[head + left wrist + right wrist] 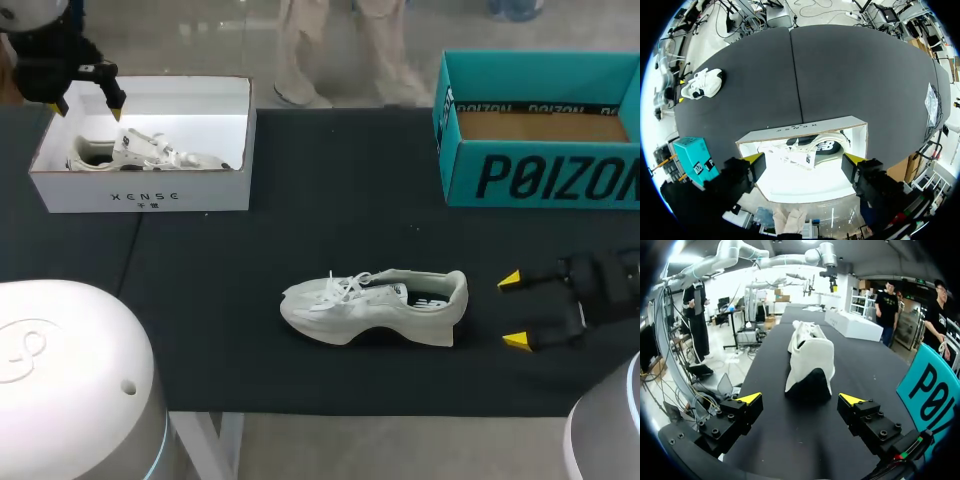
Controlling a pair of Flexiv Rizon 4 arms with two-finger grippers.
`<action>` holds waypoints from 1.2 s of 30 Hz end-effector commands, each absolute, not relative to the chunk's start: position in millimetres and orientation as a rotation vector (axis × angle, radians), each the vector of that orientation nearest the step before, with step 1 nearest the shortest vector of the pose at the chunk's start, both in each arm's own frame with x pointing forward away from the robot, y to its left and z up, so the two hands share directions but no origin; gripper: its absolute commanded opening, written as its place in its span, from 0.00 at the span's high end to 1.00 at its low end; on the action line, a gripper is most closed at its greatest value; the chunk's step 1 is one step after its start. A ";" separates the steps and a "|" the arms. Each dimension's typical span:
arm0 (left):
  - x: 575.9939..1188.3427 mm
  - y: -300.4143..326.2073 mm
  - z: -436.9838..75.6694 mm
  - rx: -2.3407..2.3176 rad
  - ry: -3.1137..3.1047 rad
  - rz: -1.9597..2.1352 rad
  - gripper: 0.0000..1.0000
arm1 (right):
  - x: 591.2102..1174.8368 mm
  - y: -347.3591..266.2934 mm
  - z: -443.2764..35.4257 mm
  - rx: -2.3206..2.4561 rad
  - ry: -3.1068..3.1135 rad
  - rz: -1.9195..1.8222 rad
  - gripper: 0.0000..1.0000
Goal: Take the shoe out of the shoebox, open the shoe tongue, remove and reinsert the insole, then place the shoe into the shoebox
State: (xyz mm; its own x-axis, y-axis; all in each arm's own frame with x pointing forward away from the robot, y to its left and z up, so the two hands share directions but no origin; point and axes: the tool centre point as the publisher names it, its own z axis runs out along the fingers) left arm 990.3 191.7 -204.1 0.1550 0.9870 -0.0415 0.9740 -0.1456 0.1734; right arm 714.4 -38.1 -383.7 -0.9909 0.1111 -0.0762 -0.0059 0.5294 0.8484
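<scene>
A white sneaker (pixel 375 305) stands on the dark worktop (pixel 300 180). Just behind its heel sits the right gripper (pixel 513 311), fingers spread and empty; only the right wrist view shows the heel square-on. Well beyond the sneaker's toe, the left gripper (pixel 804 160), fingers released, hangs over a white shoebox (pixel 140 190), which holds a second sneaker (pixel 810 147).

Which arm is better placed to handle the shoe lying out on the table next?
Right, likely. The right claw, open, faces the heel of the loose shoe close by; the left claw hangs over the white shoebox, far off.
</scene>
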 end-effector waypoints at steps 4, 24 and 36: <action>990.5 191.9 -204.1 2.263 1.941 0.125 0.00 | 723.0 -20.2 -389.8 0.080 2.626 1.479 0.00; 990.5 191.9 -204.1 2.263 1.941 0.125 0.00 | 752.2 13.9 -413.2 0.068 2.634 1.556 0.00; 990.5 191.9 -204.1 2.263 1.941 0.125 0.00 | 747.8 29.0 -422.5 0.072 2.625 1.615 0.00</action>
State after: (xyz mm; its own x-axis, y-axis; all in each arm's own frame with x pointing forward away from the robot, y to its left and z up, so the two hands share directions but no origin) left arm 990.3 191.8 -204.1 0.1549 0.9871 -0.0415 0.9740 -0.1456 0.1734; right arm 749.6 27.9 -418.8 -0.9976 0.0652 -0.0253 0.0069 0.4514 0.8923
